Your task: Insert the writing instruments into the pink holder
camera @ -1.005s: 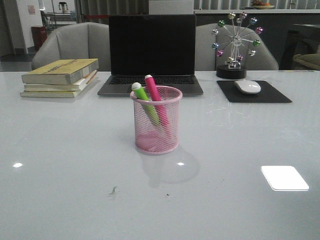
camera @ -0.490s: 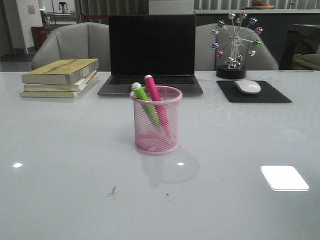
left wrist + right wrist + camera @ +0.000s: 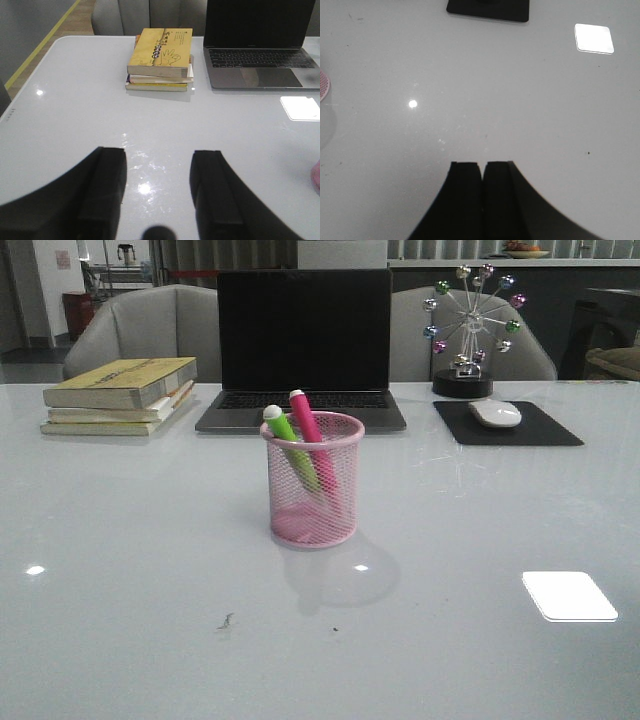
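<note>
Neither arm is seen in the front view; each is shown only by its own wrist camera. The left gripper (image 3: pixel 159 192) is held high over the white table (image 3: pixel 120 540) with its two dark fingers (image 3: pixel 107 182) spread wide and only bare tabletop between them. The right gripper (image 3: pixel 483 192) is likewise held above the table, its fingers (image 3: pixel 465 195) pressed together with only a thin seam between them and nothing gripped. The pink holder (image 3: pixel 312 480) is placed upright near the middle of the table, in front of the open laptop (image 3: pixel 303 345), and well apart from both grippers; only a sliver of its rim is caught at the edge of each wrist view (image 3: pixel 316 172) (image 3: pixel 323 85). Both markers are stood inside it, leaning toward the left arm's side with their caps above the rim: the green highlighter (image 3: pixel 290 445) nearer that side and the pink highlighter (image 3: pixel 310 430) just beside it, the two touching or nearly so. A stack of books (image 3: pixel 120 395) is set on the left arm's side of the laptop, and a mouse (image 3: pixel 495 414) on a black mouse pad (image 3: pixel 540 430) on the other side.
</note>
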`<state>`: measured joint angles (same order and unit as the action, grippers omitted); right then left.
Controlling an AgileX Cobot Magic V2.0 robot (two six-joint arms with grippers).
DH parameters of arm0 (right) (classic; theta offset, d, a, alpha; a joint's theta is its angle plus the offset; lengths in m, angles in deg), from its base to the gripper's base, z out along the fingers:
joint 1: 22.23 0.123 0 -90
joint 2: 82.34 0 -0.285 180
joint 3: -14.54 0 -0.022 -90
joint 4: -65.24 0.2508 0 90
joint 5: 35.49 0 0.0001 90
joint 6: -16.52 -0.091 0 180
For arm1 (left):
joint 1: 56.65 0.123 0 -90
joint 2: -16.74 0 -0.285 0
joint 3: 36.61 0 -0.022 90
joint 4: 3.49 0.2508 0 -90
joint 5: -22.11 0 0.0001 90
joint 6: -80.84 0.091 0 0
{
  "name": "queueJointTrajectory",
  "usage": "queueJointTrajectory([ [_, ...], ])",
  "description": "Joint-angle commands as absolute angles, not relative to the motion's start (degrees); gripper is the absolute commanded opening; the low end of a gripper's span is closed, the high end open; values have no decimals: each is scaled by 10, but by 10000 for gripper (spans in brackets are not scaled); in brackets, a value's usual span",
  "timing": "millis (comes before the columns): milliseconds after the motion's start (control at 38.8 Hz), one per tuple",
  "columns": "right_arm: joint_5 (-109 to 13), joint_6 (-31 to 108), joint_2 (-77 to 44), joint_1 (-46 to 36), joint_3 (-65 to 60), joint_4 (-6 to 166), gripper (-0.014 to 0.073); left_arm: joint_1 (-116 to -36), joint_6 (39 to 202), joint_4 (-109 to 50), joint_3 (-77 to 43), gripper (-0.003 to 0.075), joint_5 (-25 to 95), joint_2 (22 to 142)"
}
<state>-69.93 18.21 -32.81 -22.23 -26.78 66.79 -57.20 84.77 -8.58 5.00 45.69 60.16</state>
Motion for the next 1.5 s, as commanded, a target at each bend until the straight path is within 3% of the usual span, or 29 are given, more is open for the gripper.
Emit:
queueJointTrajectory([
  [0, -661, 187, -334, -225, -252, 669, 24, -571, 848, -88, 34, 362, 408, 604],
  [438, -697, 187, -518, -220, -309, 668, 52, -571, 848, -88, 34, 362, 408, 604],
  [877, -506, 187, -743, -197, -524, 665, 52, -571, 848, -88, 34, 362, 408, 604],
  [1186, -341, 187, -762, -186, -645, 665, 52, -571, 848, -88, 34, 362, 406, 604],
  [1469, -439, 187, -762, -183, -644, 665, 52, -571, 848, -88, 34, 362, 407, 604],
])
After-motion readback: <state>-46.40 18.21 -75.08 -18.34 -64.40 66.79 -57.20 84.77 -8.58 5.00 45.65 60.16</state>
